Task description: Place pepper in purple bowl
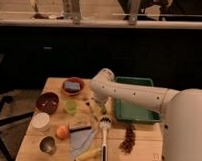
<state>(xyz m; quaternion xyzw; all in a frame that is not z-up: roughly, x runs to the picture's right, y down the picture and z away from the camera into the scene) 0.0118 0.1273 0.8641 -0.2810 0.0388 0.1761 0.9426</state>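
Note:
My gripper hangs from the white arm over the middle of the wooden table, pointing down with its fingers open and nothing visibly between them. The pepper is a small dark green sliver lying on the table just in front of the gripper, partly hidden by it. The purple bowl sits at the table's left side, round and dark inside, about a hand's width left of the gripper, past a light-green cup.
A red-orange bowl with a blue sponge stands at the back. A green tray is to the right. In front lie a white cup, an orange fruit, a metal cup, a grey cloth, a brush, a yellow stick and a pine cone.

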